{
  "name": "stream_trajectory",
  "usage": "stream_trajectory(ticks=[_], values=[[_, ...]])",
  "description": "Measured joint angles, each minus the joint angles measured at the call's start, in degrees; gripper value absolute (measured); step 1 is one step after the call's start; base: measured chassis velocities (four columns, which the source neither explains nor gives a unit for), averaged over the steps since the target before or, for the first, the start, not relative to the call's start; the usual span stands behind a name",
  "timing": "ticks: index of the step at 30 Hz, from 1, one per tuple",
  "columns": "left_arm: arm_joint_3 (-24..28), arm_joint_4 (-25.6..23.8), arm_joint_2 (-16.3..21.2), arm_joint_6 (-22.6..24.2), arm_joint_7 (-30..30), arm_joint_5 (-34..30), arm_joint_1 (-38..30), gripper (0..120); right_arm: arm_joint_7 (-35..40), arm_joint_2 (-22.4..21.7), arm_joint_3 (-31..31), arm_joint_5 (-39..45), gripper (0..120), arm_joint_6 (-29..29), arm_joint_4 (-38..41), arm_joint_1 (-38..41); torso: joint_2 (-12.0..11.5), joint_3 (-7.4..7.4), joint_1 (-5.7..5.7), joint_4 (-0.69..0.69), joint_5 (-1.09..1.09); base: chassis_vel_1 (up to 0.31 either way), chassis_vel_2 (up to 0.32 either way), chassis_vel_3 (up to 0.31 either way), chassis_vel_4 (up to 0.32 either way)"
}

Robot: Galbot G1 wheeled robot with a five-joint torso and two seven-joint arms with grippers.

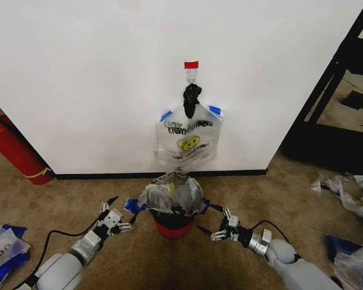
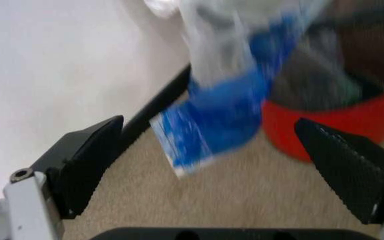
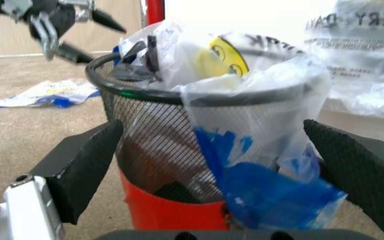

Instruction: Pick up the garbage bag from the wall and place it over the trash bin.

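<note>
A garbage bag point(image 1: 170, 193) already lines the trash bin point(image 1: 169, 228), its blue handles drooping over the rim; another bag point(image 1: 189, 142) hangs on the wall point(image 1: 78, 78) directly above the bin. The left end effector point(image 1: 118, 216) and right end effector point(image 1: 213, 225) flank the bin, both spread and holding nothing. The film looks light, limp and slippery; the blue handle tops seem the best grip.

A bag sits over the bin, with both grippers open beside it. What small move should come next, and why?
Probably move the left gripper and right gripper in toward the blue handles at the trash bin: the garbage bag covers its rim, its blue handles hang outside, and both grippers are open.
</note>
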Motion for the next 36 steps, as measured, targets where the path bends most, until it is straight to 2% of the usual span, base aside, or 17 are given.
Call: stream_trajectory(ticks=[4,6,10,12,13,16,18,21,24,27,31,35,36], values=[[0.3,0.5,0.5,-0.1,0.8,2.2,0.5,100,-0.4,0.0,0.2,-0.7,100,0.0,0.1,0.5,0.0,0.00,0.00,0.01,0.01,0.000,0.000,0.000,0.000],[0.6,-1.1,0.6,-0.4,-0.8,1.9,1.7,100,-0.8,0.0,0.2,-1.0,99,0.2,0.3,0.5,0.0,0.00,0.00,0.01,0.02,0.000,0.000,0.000,0.000],[1.6,-5.4,-0.4,1.3,-5.3,-2.1,2.2,100,-1.0,0.4,0.2,-1.4,95,0.6,0.3,0.5,0.0,0.00,0.00,0.01,0.03,0.000,0.000,0.000,0.000],[1.8,-5.9,-0.5,2.0,-5.6,-3.0,2.0,100,-1.0,0.4,0.1,-1.4,94,0.6,0.2,0.5,0.0,0.00,0.00,0.01,0.03,0.000,0.000,0.000,0.000],[2.4,-6.5,-0.9,3.2,-6.0,-4.5,1.1,100,-1.0,0.5,0.1,-1.5,88,0.6,0.1,0.6,0.0,0.00,0.00,0.01,0.03,0.000,0.000,0.000,0.000],[4.0,-5.4,-2.2,4.2,-6.1,-5.5,-1.1,100,-1.1,0.8,0.1,-2.0,80,0.3,-0.7,0.9,0.0,0.00,0.00,-0.01,0.02,0.000,0.000,0.000,0.000],[4.8,-4.0,-3.0,4.2,-6.1,-5.3,-1.8,100,-1.2,1.1,0.1,-2.5,80,0.2,-1.2,1.0,0.0,0.00,0.00,0.00,0.01,0.000,0.000,0.000,0.000],[5.1,-2.7,-3.5,4.0,-6.1,-4.5,-2.2,100,-1.3,1.2,0.2,-3.0,81,0.2,-1.7,1.1,0.0,0.00,0.01,0.01,0.01,0.000,0.000,0.000,0.000],[5.2,-1.3,-4.0,2.6,-6.7,-2.8,-2.6,99,-1.3,1.6,0.3,-3.3,90,0.7,-2.5,1.1,0.0,0.00,0.01,0.01,0.01,0.000,0.000,0.000,0.000],[5.2,-1.1,-4.1,2.3,-6.8,-2.5,-2.7,98,-1.2,1.7,0.2,-3.3,90,0.9,-2.7,1.1,0.0,0.00,0.00,0.01,0.01,0.000,0.000,0.000,0.000],[5.0,-1.1,-4.5,1.6,-7.1,-1.5,-2.6,87,-0.4,2.6,-1.0,-3.7,94,2.0,-3.7,1.1,0.0,0.00,0.01,0.01,0.02,0.000,0.000,0.000,0.000],[5.3,-0.7,-5.2,0.2,-7.0,-1.0,-2.8,81,0.3,3.0,-1.3,-3.7,95,2.4,-3.7,1.2,0.0,0.00,0.01,0.01,0.02,0.000,0.000,0.000,0.000],[5.5,-0.5,-5.6,-0.5,-7.0,-0.6,-2.9,76,0.6,3.1,-1.5,-3.7,95,2.5,-3.6,1.3,0.0,0.00,0.00,0.01,0.01,0.000,0.000,0.000,0.000]])
